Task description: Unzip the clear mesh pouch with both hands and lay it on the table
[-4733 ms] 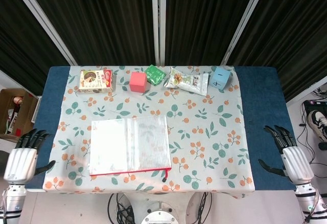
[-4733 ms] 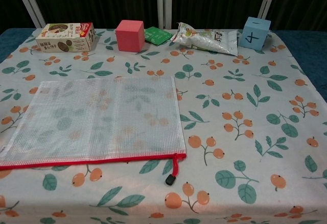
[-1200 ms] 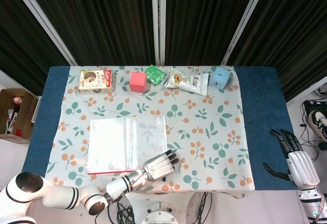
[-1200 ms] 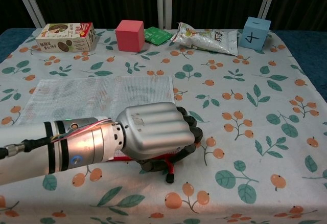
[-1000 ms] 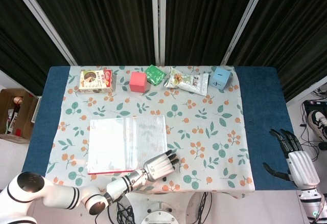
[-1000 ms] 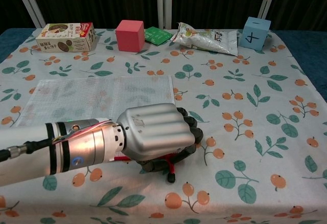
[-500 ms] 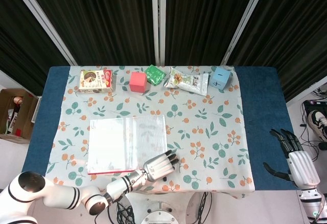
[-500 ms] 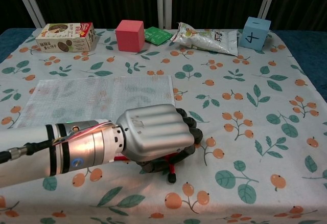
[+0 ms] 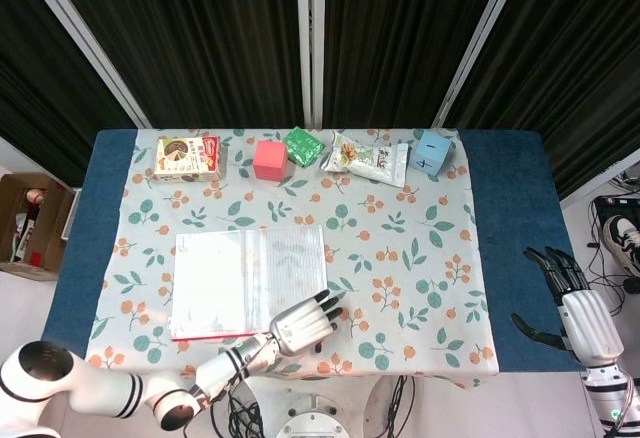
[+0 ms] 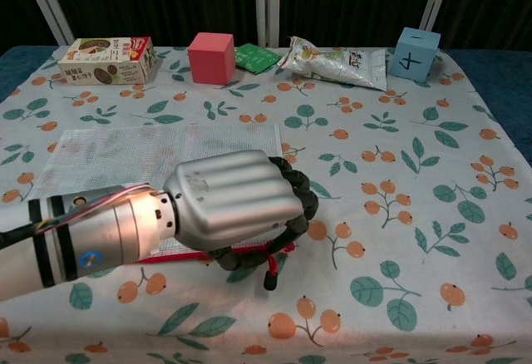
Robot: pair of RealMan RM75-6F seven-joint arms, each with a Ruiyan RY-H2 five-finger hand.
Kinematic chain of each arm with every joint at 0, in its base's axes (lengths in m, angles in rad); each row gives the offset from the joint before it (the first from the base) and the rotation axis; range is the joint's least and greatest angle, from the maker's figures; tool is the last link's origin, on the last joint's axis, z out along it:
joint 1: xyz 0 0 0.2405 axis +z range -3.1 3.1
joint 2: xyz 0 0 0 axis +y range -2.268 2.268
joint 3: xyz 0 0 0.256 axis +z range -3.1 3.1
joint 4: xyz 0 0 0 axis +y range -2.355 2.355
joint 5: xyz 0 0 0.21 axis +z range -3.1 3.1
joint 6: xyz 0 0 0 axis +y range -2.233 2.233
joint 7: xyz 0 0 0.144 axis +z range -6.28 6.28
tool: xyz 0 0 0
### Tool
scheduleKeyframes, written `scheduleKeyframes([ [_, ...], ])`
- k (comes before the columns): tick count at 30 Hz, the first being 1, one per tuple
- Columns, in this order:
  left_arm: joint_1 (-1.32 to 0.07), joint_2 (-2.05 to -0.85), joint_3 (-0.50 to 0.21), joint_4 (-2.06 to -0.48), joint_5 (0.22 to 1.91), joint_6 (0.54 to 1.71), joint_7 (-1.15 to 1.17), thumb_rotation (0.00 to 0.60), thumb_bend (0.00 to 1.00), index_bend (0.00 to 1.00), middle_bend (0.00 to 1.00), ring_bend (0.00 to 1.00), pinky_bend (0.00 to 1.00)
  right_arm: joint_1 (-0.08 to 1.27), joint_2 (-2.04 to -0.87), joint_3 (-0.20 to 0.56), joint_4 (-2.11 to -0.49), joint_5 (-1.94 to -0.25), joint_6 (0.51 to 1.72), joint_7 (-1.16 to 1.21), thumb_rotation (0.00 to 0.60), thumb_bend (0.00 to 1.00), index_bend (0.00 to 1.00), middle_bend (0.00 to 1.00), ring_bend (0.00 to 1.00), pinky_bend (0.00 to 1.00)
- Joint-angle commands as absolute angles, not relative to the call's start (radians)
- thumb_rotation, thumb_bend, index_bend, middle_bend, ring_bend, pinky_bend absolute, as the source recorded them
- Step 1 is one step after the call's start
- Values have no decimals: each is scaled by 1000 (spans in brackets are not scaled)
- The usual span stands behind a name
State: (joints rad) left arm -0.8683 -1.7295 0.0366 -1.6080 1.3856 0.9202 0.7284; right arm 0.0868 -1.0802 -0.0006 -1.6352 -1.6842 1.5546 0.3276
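The clear mesh pouch [image 9: 240, 278] lies flat on the leaf-print cloth, its red zip edge toward me. My left hand [image 9: 300, 320] reaches in from the near edge. Its fingers curl around the pouch's near right corner, where the zip ends. In the chest view this hand [image 10: 237, 202] covers that corner of the pouch [image 10: 150, 156]. The red cord is caught between the fingers, and its black zip pull [image 10: 268, 279] hangs just below them. My right hand [image 9: 572, 303] hangs open off the table's right side, far from the pouch, and the chest view does not show it.
Along the far edge stand a biscuit box [image 9: 188, 157], a pink cube [image 9: 270, 159], a green packet [image 9: 303, 146], a snack bag [image 9: 367, 159] and a blue cube [image 9: 432, 152]. The blue table edge [image 9: 510, 218] borders the cloth on the right.
My left hand came from the table's left side onto the pouch's near right corner. In the last half second it shifted left and rose slightly, the zip pull following. The right hand barely moved.
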Motion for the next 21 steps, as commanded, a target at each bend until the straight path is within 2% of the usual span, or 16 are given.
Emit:
scheduleKeyframes([
  [1, -829, -1709, 40, -1634, 1419, 986, 690, 600, 451, 621, 250, 160, 207, 95, -1077, 3, -1640, -1688, 1548, 327, 600, 142, 0, 145, 0, 6],
  [5, -768, -1695, 52, -1648, 1466, 1090, 651, 600, 451, 617, 278, 192, 210, 128, -1057, 9, -1665, -1713, 1520, 315, 600, 143, 0, 145, 0, 6],
  [11, -686, -1693, 69, -1663, 1514, 1209, 634, 600, 438, 614, 396, 317, 231, 220, -1009, 28, -1745, -1760, 1424, 284, 600, 143, 26, 145, 0, 6],
  [14, -655, -1698, 74, -1672, 1537, 1247, 649, 600, 433, 614, 451, 376, 307, 292, -987, 50, -1799, -1778, 1347, 281, 600, 143, 64, 154, 0, 10],
  [18, -626, -1700, 72, -1692, 1558, 1281, 682, 600, 429, 623, 512, 451, 484, 386, -970, 86, -1866, -1776, 1236, 232, 600, 143, 98, 166, 0, 11],
  [21, -607, -1696, 66, -1715, 1561, 1295, 707, 600, 428, 629, 533, 486, 555, 461, -968, 119, -1918, -1745, 1135, 179, 600, 143, 111, 167, 0, 11],
])
